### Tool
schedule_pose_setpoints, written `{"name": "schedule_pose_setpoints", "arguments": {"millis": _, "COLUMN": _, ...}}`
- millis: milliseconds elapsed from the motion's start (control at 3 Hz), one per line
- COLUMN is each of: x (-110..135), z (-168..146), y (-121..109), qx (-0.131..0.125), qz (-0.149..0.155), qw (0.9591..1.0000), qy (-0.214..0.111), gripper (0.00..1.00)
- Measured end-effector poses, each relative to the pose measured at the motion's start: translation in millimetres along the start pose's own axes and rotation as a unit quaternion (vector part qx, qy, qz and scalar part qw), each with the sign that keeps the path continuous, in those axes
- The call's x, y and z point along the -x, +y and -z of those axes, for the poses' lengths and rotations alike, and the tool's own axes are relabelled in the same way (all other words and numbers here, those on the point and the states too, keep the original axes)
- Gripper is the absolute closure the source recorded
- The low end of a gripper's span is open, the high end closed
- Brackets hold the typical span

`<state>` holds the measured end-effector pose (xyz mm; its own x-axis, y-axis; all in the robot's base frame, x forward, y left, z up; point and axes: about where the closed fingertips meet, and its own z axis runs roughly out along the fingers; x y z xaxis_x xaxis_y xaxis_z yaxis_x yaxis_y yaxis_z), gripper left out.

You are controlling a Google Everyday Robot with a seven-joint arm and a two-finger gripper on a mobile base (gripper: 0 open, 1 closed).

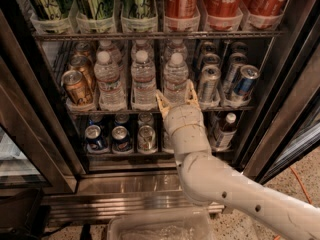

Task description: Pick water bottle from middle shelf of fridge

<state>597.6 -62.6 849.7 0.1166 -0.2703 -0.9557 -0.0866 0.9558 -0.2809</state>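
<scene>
The tall dark-framed drinks fridge with its shiny steel base is standing open, and its middle shelf, a dark wire rack fronted by clear plastic lane trays, is carrying rows of cans and bottles. The white jointed robot arm is lying across the lower right of the view, with its two-finger gripper sitting at the front edge of that shelf. The small clear ribbed water bottle with the white cap is standing upright at the front of its lane, between a matching bottle and a slim silver can. The tan fingers are standing spread, one on each side of the bottle's lower body and not yet pinching it; whether either pad is touching the plastic is hard to tell. Judging from this, the grasp is going best if the gripper is advancing straight along the lane until the bottle is sitting deep between the pads, is closing gently on the ribbed wall above the tray lip, and is lifting slightly before drawing out, so neither neighbour is getting knocked.
</scene>
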Motion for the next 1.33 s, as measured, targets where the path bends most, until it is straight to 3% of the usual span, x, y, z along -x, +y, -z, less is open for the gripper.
{"name": "schedule_pose_setpoints", "arguments": {"millis": 667, "x": -5, "z": -18, "y": -18, "qx": -0.046, "qz": 0.006, "qw": 0.9988, "qy": -0.013, "gripper": 0.33}}
{"name": "schedule_pose_setpoints", "arguments": {"millis": 1000, "x": -3, "z": -25, "y": -20, "qx": -0.054, "qz": 0.001, "qw": 0.9984, "qy": -0.02, "gripper": 0.52}}
{"name": "schedule_pose_setpoints", "arguments": {"millis": 1333, "x": -4, "z": -31, "y": -16, "qx": -0.035, "qz": -0.009, "qw": 0.9992, "qy": -0.016, "gripper": 0.75}}
